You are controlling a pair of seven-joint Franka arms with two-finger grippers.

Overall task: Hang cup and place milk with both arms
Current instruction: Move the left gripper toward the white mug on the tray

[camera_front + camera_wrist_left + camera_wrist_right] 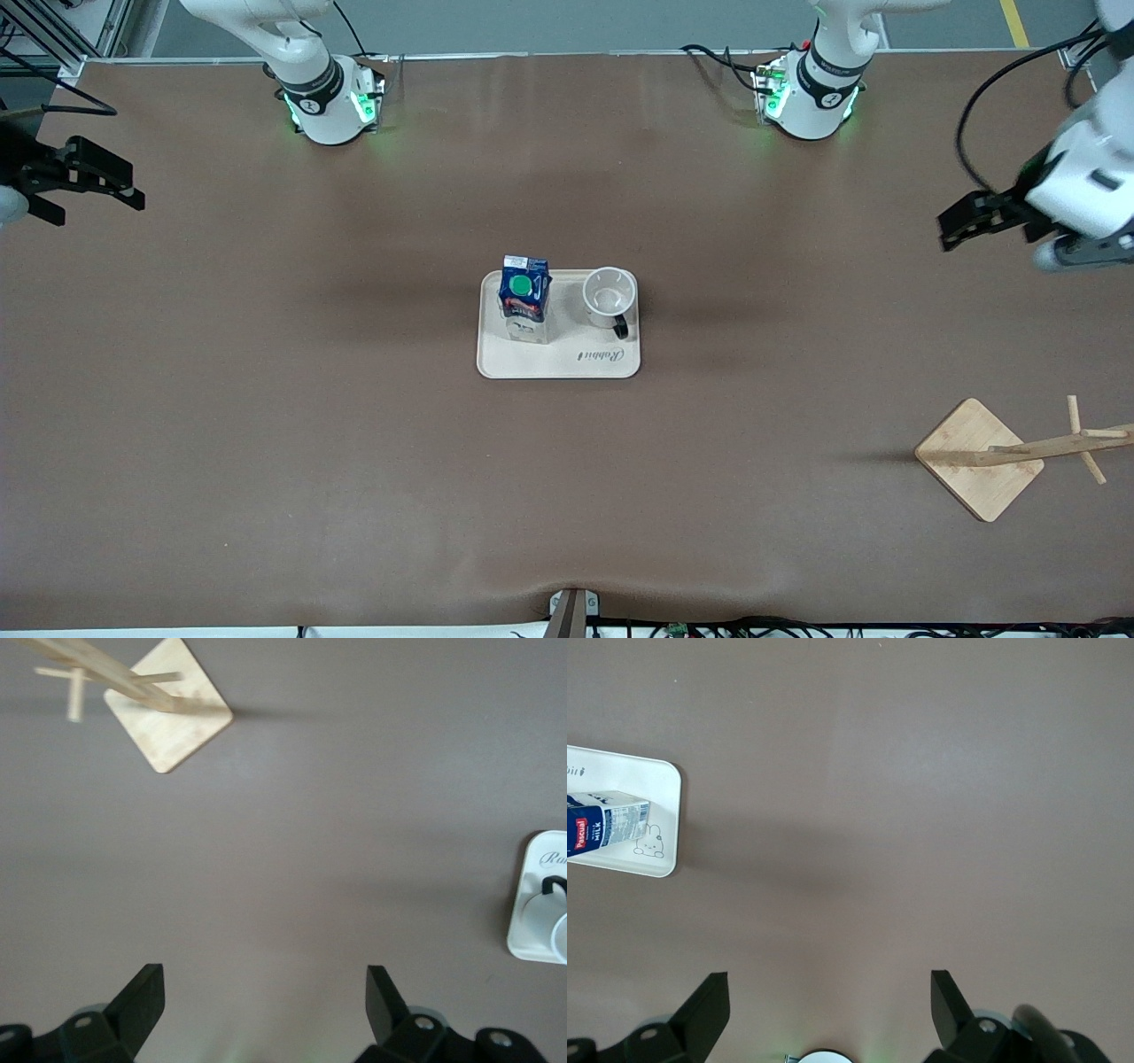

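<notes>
Table (266, 399): brown, broad bare margins around a central cream tray (532, 365). On tray, upright: milk (524, 297) toward the right arm's end; cup (609, 297) beside it, toward the left arm's end, handle facing the front camera. Wooden rack (983, 456): near the left arm's end, well apart from the tray. Left gripper (261, 1001) and right gripper (828, 1001): each over its table end, fingers wide, holding nothing.

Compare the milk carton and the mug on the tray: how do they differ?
The blue-topped gable milk carton is boxy, taller and capped shut in green; the small white round mug is shorter, open-topped and has a black loop handle. Both stand upright, side by side and apart, on the cream rectangular tray, neither held.
</notes>
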